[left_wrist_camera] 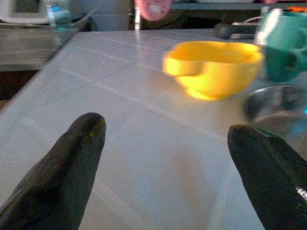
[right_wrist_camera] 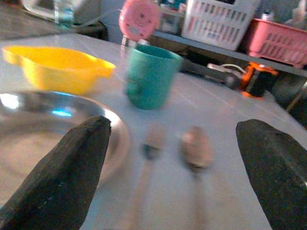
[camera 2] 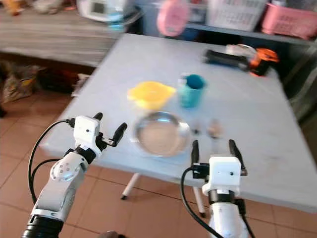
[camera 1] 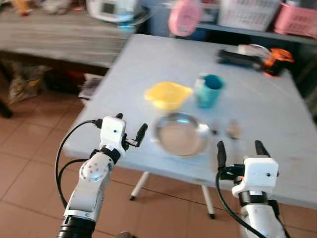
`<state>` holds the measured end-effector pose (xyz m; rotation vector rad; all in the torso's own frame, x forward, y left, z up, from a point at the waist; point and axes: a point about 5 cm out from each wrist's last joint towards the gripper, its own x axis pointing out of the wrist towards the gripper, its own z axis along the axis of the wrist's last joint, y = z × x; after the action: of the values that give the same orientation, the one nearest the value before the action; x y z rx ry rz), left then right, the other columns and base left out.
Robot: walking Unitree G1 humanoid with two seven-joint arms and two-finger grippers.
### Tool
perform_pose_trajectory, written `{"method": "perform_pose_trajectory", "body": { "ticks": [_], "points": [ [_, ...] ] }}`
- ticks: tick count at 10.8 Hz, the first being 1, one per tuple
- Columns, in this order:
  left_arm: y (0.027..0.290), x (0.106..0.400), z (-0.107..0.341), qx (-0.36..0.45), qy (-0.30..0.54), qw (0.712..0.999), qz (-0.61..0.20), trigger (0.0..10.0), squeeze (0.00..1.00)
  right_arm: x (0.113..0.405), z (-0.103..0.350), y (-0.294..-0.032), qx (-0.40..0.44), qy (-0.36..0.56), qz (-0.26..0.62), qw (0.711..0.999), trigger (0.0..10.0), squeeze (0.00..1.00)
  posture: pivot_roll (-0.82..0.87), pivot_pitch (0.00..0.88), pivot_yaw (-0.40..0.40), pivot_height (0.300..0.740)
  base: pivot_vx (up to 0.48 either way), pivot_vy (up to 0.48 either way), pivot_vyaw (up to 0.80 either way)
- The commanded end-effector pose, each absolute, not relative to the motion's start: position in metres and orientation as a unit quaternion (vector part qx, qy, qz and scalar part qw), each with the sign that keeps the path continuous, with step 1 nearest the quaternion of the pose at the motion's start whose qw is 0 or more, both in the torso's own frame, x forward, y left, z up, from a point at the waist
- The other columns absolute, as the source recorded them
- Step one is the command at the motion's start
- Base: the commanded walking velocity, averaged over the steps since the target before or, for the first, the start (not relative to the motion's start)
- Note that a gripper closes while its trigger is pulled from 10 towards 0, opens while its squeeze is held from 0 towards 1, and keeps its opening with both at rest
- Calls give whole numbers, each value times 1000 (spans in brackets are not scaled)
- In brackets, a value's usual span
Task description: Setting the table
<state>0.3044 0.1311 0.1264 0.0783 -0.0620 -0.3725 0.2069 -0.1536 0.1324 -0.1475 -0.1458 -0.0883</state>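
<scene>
Lower left of frame, the left gripper (camera 1: 130,130) hovers jaws wide at the table (camera 1: 129,74) edge; centre, yellow bowl (camera 1: 167,94), teal cup (camera 1: 208,90), steel plate (camera 1: 180,134), blurred spoon (camera 1: 233,130); lower right, right gripper (camera 1: 238,148), jaws wide.

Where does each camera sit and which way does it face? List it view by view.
Eye views: on the head, looking down at the table; both arms, left hand and right hand show.
Left wrist: along its fingers toward the bowl.
Right wrist: along its fingers toward the cup.
All share bowl, cup and plate.
</scene>
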Motion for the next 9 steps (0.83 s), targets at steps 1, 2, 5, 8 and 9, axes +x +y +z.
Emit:
{"method": "perform_pose_trajectory", "body": {
  "ticks": [1, 2, 5, 8, 9],
  "points": [
    [131, 304, 127, 39, -29, 981, -188, 10000, 0, 205, 131, -154, -77, -70, -44, 994, 10000, 0, 123, 131, -6, 740, 0, 356, 0],
    [130, 304, 126, 40, -28, 981, -189, 10000, 0, 205, 130, -154, -77, -69, -45, 994, 10000, 0, 123, 131, -6, 740, 0, 360, 0],
    [129, 302, 124, 43, -21, 980, -194, 10000, 0, 204, 129, -154, -81, -67, -49, 993, 10000, 0, 122, 135, -5, 740, 0, 431, 0],
    [127, 303, 125, 53, -30, 978, -197, 10000, 0, 204, 128, -156, -84, -67, -53, 993, 10000, 0, 116, 134, -7, 740, 0, 154, 0],
    [125, 302, 125, 48, -30, 977, -206, 10000, 0, 204, 129, -157, -85, -67, -54, 993, 10000, 0, 113, 134, -7, 740, 0, 0, 0]
  ]
}}
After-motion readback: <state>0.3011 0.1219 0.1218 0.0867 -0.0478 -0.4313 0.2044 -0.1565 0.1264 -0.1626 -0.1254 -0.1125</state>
